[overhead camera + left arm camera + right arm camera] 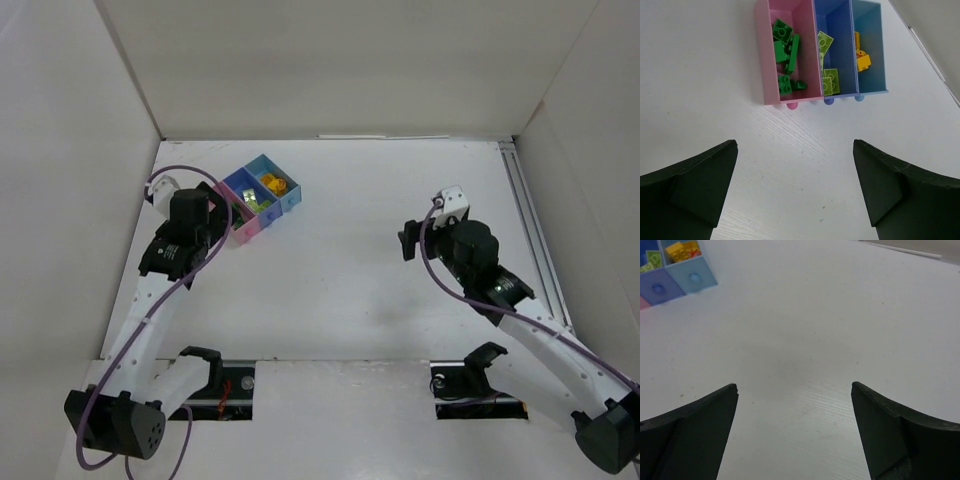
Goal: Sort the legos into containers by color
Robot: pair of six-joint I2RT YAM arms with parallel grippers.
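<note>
Tray (pixel 761 60), left wrist view: far end cut off by the top edge.
Orange bricks (pixel 863 56): partly hidden behind the light-blue bin (pixel 883 50) wall; count unclear.
Green bricks (pixel 785 47): piled over one another; count unclear.
Tray (pixel 690 277), right wrist view: only a corner shows at the top left edge; pink bin (pixel 642 302) a mere sliver.
Tray (pixel 284 206), top view: pink end partly behind the left arm (pixel 150 300); bricks too small to count.
Left gripper (pixel 795 150): fingers (pixel 695 185) cut off by the bottom edge.
Right gripper (pixel 794 390): fingers (pixel 695 430) cut off likewise.

Ahead of the left gripper (pixel 795 150), fingers (pixel 695 185) matt black: containers (pixel 761 55) were smooth thin-walled plastic, legos (pixel 782 32) glossy plastic, table (pixel 700 75) matt white with faint grain.
</note>
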